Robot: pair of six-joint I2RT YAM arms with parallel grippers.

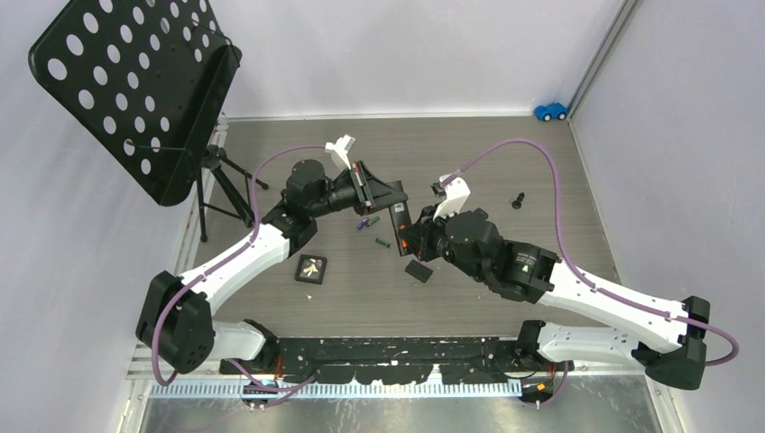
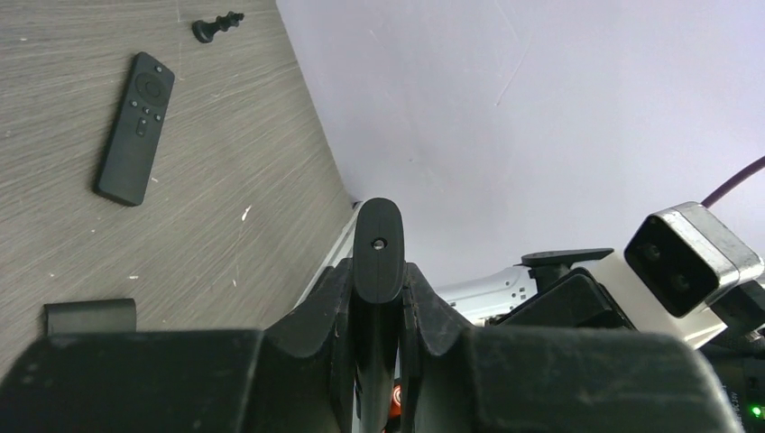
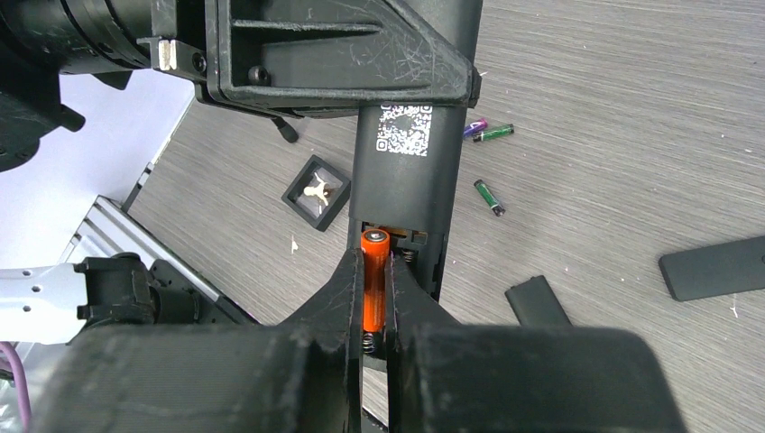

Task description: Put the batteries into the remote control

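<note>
Orange battery (image 3: pixel 374 248) gripped by right claw (image 3: pixel 375 267), at bay (image 3: pixel 417 238) edge, left claw (image 2: pixel 377 281) clamping remote (image 2: pixel 377 233)

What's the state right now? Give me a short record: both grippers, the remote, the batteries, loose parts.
left gripper: shut on held remote
held remote: compartment open
right gripper: shut on orange battery
orange battery: at the open compartment; can't tell if seated
loose batteries: two green, one blue-purple, lying on table
cover plate: off, on table
second remote: on table, not held
</note>
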